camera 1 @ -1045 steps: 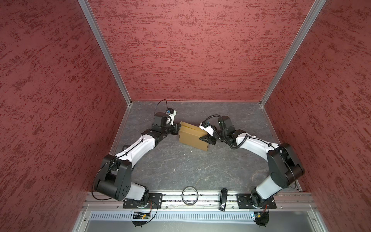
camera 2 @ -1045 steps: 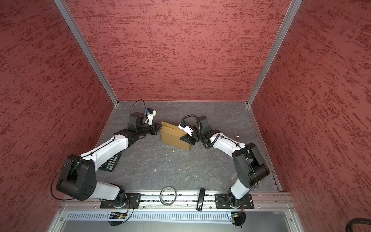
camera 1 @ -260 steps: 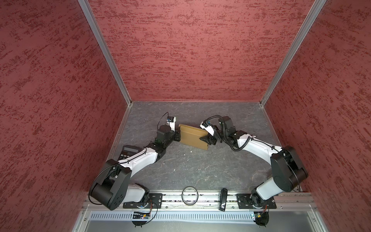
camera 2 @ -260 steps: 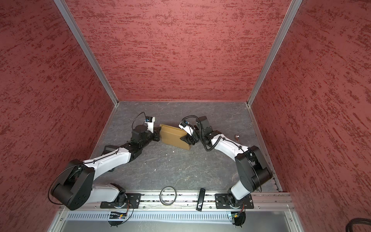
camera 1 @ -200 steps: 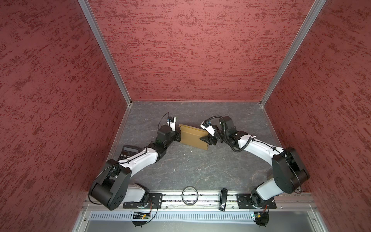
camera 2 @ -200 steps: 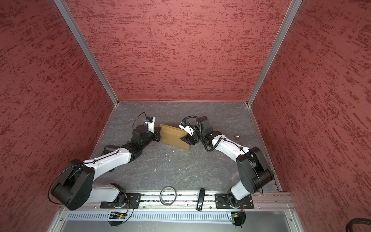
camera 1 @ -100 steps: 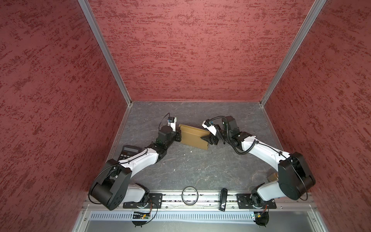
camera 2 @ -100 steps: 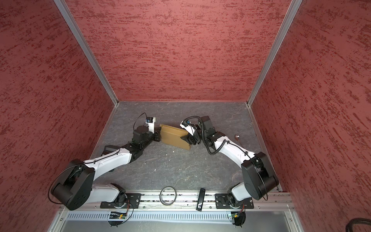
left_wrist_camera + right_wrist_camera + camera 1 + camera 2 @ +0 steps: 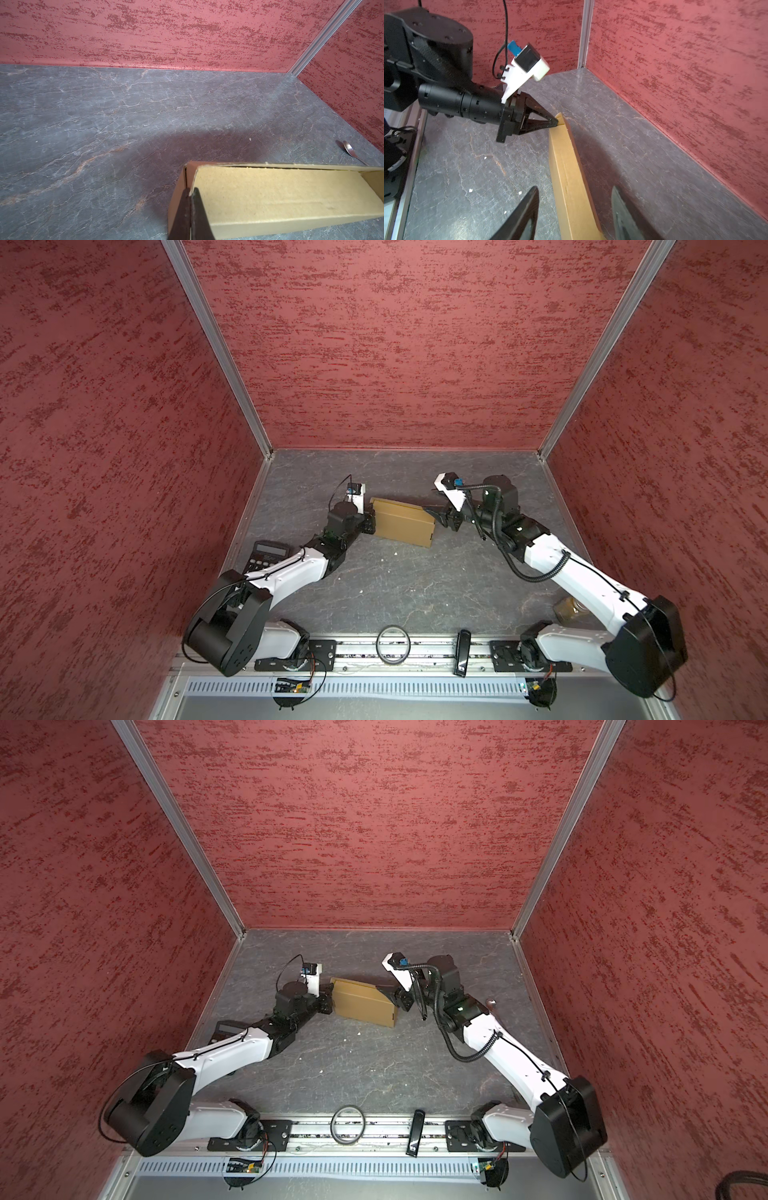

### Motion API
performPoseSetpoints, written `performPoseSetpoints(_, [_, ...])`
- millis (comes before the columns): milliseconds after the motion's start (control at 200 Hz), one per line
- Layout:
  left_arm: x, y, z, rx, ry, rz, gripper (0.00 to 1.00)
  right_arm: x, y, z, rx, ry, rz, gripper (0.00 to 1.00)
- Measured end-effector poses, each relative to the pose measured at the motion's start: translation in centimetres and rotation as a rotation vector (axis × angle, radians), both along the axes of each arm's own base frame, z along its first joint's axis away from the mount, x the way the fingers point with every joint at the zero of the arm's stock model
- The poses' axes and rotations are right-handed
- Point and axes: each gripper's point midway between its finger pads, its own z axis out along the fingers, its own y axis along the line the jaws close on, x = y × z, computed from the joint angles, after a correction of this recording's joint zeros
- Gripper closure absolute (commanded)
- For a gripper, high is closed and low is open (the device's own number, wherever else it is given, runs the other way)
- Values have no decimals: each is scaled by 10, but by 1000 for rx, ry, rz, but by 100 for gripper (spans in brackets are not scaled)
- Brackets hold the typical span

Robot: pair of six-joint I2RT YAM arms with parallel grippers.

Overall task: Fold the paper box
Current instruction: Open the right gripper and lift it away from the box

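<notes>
**Item:** paper box [image 9: 401, 521], plain tan-brown corrugated cardboard, shallow box form. Sits on the grey stone-patterned tabletop [image 9: 415, 589], centre and toward the far side, between the two arms.

**Left gripper** [image 9: 190, 194]: black fingers pressed together, pinching the cardboard wall at the box's left end, near a corner.

**Right gripper** [image 9: 574, 193]: fingers spread, raised above the box's right end, clear of it.

**Black calculator** [image 9: 266, 553]: near left, partly under the left arm.

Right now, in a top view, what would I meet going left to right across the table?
Calculator → left gripper, pinching the box's end → paper box → right gripper → amber jar, partly behind the right arm.
</notes>
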Motion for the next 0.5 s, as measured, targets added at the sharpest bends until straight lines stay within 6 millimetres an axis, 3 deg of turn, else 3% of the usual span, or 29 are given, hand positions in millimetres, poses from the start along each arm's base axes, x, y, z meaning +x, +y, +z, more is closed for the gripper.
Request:
performPoseSetpoints(165, [-2,1,0,4,-2,7,100,11,-10,2,46,63,-115,65])
performPoseSetpoints(391, [-4,1,0,12,-4,14,100,24,-17,-34,55,282,-248,77])
performPoseSetpoints(496, [-6,4,-1,16,-5,23,100,25,-23,-42,68,346,-305,78])
